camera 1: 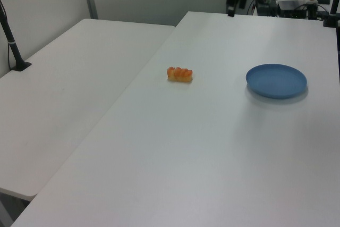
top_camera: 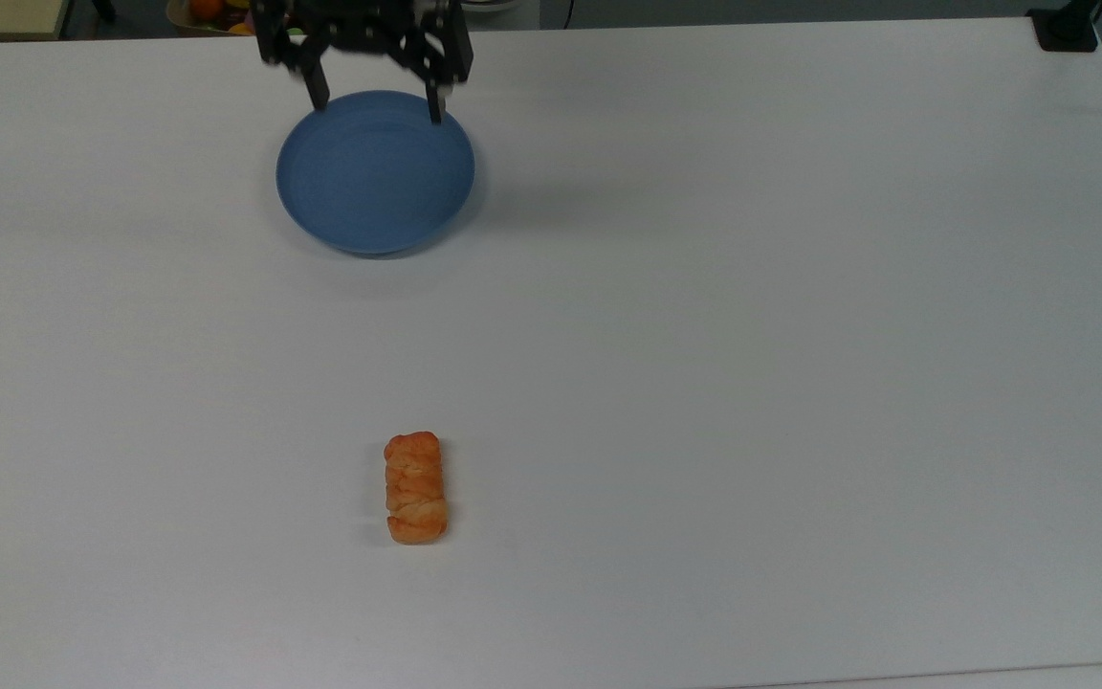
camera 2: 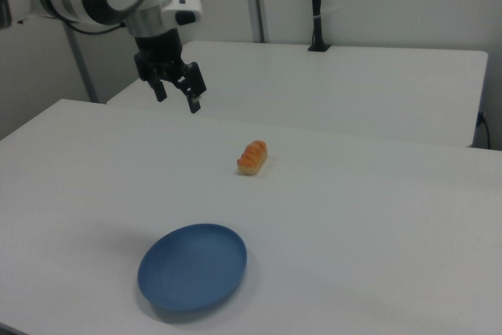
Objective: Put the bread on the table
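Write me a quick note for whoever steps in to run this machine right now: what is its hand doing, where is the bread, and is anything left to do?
Hand: open, empty, raised well above the table, seen over the far edge of the blue plate in the top view.
Bread: lying flat on the bare table, apart from the plate, which is empty.
Done: the bread is on the table and released.
Left: nothing for the bread; probably only parking the arm.
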